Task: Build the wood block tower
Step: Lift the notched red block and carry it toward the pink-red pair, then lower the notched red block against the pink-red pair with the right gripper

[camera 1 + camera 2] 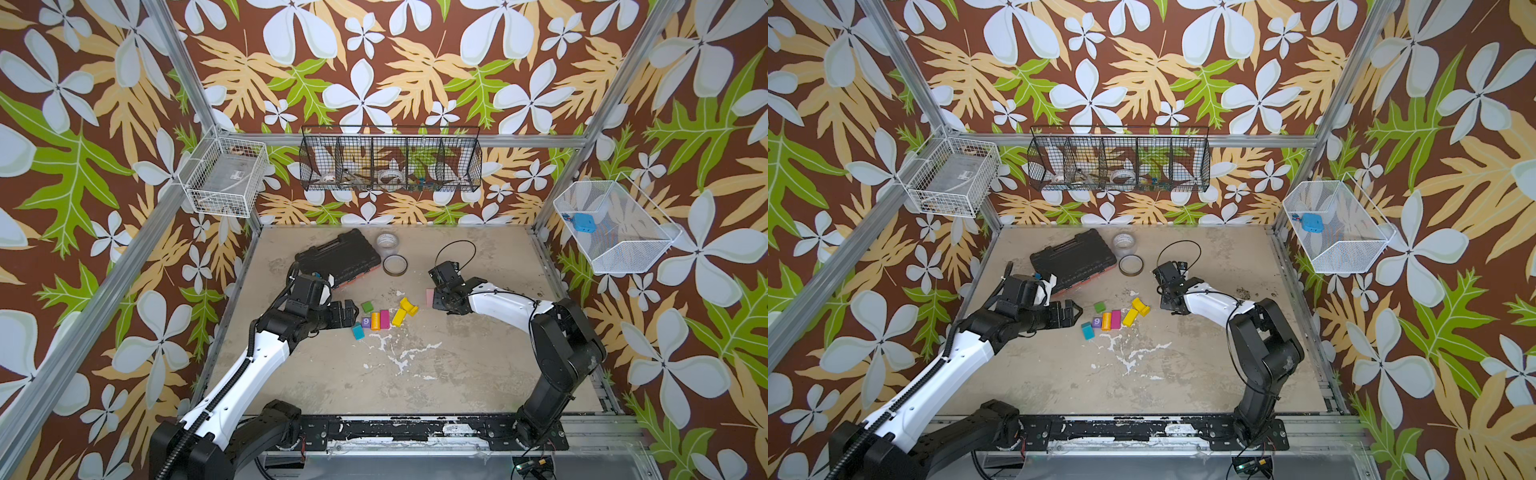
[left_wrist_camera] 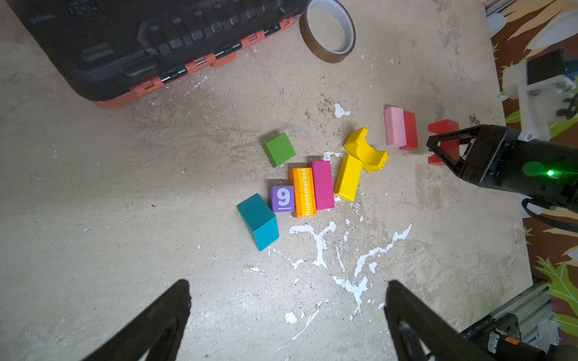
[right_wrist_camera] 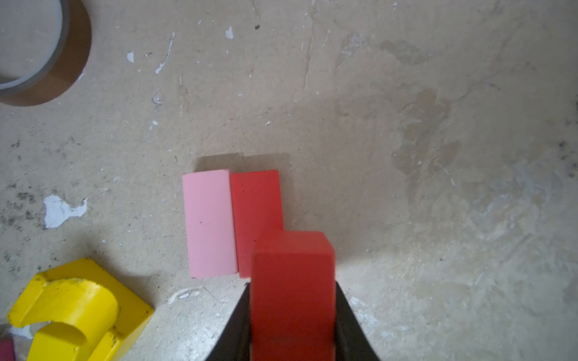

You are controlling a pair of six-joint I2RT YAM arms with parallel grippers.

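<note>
Scuffed tabletop (image 3: 438, 93): my right gripper (image 3: 292, 286) clamped on 1 red block (image 3: 292, 259), I'd seat it flat across the pink brick (image 1: 429, 297) at 9 o'clock.

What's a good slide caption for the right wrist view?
Right hand grips a red block near the pink block and red brick lying side by side on the table.

Ten wood blocks (image 2: 323, 185) (two red bricks (image 3: 256, 200)), two tape rolls (image 1: 395, 264) on the table (image 1: 457, 374), one black case (image 2: 140, 40), three wire baskets (image 1: 390, 164)
</note>
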